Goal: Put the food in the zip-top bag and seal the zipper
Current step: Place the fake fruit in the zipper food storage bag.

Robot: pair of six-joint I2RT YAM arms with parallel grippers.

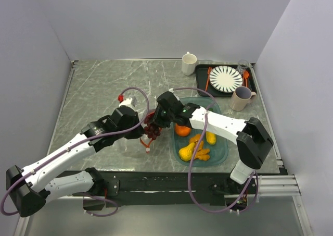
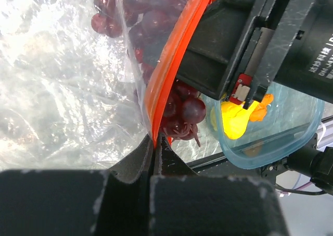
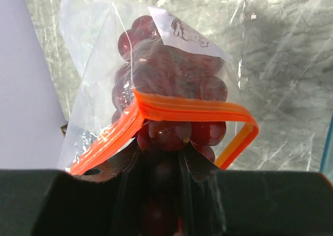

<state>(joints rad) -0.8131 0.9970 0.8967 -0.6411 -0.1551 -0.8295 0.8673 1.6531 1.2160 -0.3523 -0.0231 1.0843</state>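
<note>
The clear zip-top bag (image 3: pixel 99 64) is held up above the table, its orange-red zipper (image 3: pixel 187 110) open in a loop. The purple grape bunch (image 3: pixel 171 69) is mostly inside the bag, with its upper end at the mouth. My right gripper (image 3: pixel 164 150) is shut on that upper end. My left gripper (image 2: pixel 154 145) is shut on the zipper strip (image 2: pixel 164 90) at one end of the mouth. In the top view both grippers (image 1: pixel 139 128) (image 1: pixel 157 120) meet at the grapes (image 1: pixel 152 132). An orange round (image 1: pixel 182 130) and yellow pieces (image 1: pixel 188 151) lie in the teal tray (image 1: pixel 221 151).
A black tray (image 1: pixel 202 85) at the back right holds a striped plate (image 1: pixel 226 78), an orange fork and spoon, and a clear glass. A white mug (image 1: pixel 189 64) and a beige mug (image 1: pixel 241 98) stand near it. Grey walls enclose the table.
</note>
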